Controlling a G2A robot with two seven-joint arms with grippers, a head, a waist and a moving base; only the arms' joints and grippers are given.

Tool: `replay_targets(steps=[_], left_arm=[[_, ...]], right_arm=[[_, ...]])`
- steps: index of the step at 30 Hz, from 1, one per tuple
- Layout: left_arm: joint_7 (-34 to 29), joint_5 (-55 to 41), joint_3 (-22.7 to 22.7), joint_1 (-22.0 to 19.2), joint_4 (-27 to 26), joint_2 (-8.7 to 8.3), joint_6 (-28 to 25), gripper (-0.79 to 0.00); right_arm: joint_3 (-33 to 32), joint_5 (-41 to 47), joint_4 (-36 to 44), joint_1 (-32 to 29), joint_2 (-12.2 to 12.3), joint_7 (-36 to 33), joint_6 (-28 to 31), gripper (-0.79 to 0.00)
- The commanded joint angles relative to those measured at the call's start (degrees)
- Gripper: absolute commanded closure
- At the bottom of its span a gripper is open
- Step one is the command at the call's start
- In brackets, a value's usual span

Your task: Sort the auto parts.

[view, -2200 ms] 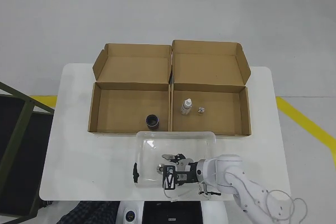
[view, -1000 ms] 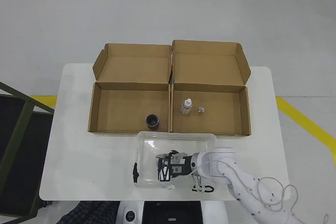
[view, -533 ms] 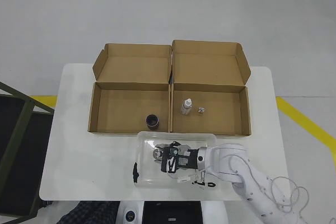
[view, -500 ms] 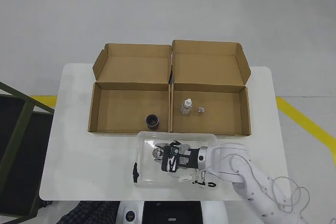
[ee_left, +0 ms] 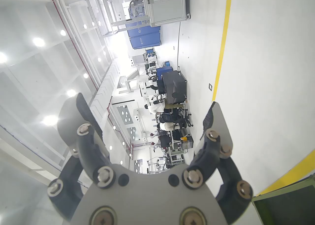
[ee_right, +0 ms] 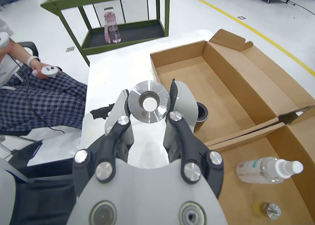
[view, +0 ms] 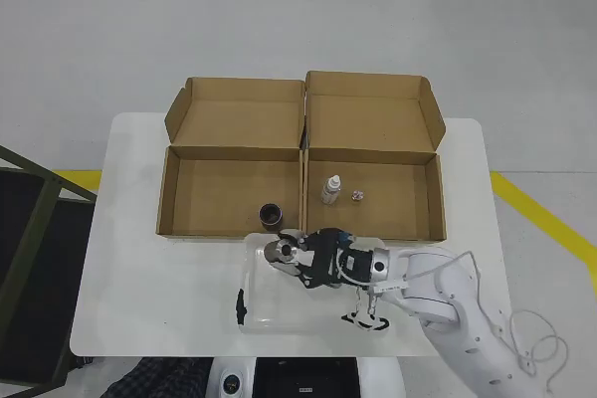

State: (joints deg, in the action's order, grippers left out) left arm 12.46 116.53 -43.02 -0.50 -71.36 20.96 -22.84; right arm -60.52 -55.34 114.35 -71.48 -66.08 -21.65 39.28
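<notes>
one metal disc (ee_right: 149, 117) sits clamped between the right tool's (ee_right: 149, 100) fingers.

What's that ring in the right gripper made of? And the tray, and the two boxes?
Ring, held in the right gripper: looks like machined metal, bright silver, with sharp reflections across its face.
Tray: probably clear plastic, glossy; the white table shows through it.
Boxes: brown cardboard, matte, with folded flaps.
</notes>
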Motion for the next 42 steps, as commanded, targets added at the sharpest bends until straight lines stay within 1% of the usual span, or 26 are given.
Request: replay_targets(steps=[1,12,19,31,42], left_arm=[[0.0,0.0,0.0,0.0,0.0,0.00,0.0,-0.785],[0.0,0.0,0.0,0.0,0.0,0.00,0.0,-0.785],[0.0,0.0,0.0,0.0,0.0,0.00,0.0,-0.785],[0.0,0.0,0.0,0.0,0.0,0.00,0.0,-0.785],[0.0,0.0,0.0,0.0,0.0,0.00,0.0,-0.785]], right_arm=[[-0.6,2.4,0.2,0.1,0.0,0.9,-0.4,0.000],[-5.0,10.2,2.5,-0.5,0.3,3.6,-3.9,0.000],[-7.8,13.0,3.3,-1.5,0.5,5.0,-5.5,0.000],[-10.3,16.1,2.8,-2.7,0.6,6.6,-6.7,0.000],[-9.7,15.5,0.9,-2.0,0.5,6.1,-8.1,0.000]])
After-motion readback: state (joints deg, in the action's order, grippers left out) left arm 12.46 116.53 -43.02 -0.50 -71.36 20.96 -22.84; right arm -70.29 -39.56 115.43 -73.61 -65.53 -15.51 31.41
